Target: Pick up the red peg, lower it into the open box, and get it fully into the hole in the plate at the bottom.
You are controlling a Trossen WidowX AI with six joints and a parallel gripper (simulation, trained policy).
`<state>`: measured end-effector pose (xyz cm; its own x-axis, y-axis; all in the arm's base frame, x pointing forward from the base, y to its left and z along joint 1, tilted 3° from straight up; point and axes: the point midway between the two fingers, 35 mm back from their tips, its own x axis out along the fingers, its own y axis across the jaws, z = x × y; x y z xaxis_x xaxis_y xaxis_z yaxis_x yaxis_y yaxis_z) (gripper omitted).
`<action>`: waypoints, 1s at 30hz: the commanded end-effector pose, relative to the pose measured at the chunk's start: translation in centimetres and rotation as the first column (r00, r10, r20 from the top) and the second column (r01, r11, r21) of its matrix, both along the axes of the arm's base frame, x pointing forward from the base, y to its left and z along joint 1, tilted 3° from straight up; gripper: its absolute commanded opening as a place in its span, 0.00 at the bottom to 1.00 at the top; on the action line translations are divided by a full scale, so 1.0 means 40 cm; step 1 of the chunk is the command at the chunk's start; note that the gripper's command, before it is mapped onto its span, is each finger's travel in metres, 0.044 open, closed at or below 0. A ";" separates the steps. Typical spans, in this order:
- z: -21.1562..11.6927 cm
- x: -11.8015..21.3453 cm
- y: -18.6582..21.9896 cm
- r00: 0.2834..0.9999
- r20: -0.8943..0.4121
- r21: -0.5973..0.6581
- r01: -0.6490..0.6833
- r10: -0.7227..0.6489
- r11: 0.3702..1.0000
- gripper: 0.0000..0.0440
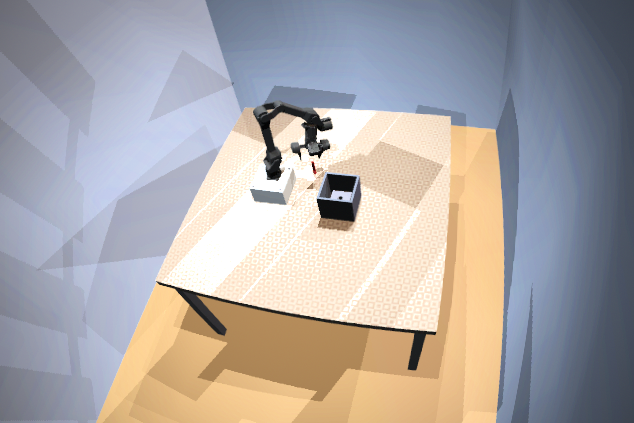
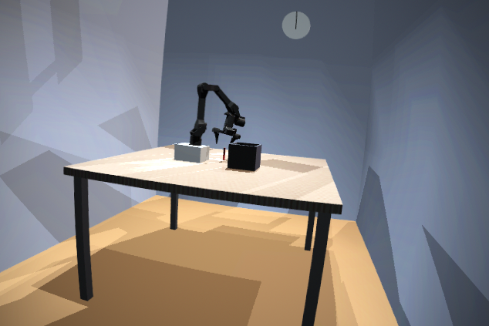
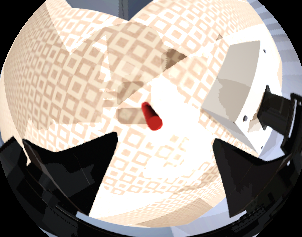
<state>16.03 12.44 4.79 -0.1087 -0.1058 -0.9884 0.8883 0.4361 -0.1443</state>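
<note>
While the gripper (image 1: pixel 309 156) (image 2: pixel 224 140) (image 3: pixel 167 141) is suspended above the table (image 1: pixel 307 264) (image 2: pixel 197 176) (image 3: pixel 58 94), its two fingers stand wide apart with nothing between them. The fingertips point downward, higher than the red peg (image 1: pixel 313 167) (image 2: pixel 224 154) (image 3: pixel 152 117). The peg stands upright on the table, outside the box, between the white base block (image 1: pixel 269 193) (image 2: pixel 190 152) (image 3: pixel 234 79) and the open box (image 1: pixel 336 209) (image 2: pixel 244 156). In the wrist view, the peg appears between the two fingers laterally, beyond the tips. The black arm (image 1: pixel 268 139) (image 2: pixel 201 107) rises from the base block, bends at the top and descends to the gripper. The box is dark-walled and open at the top; its light bottom plate (image 1: pixel 346 195) contains a dark hole. A round clock (image 2: pixel 296 31) is mounted on the back wall.
</note>
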 end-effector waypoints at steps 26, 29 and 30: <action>-0.181 0.031 -0.009 0.995 0.042 0.013 0.091 -0.092 0.996 0.19; -0.186 0.040 -0.001 0.996 0.046 0.026 0.077 -0.078 0.997 0.04; -0.186 0.043 0.002 0.996 0.048 0.031 0.072 -0.073 0.997 0.00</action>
<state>17.47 12.16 -2.30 -0.0663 -0.0825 -0.9944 0.9295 0.3573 -0.0916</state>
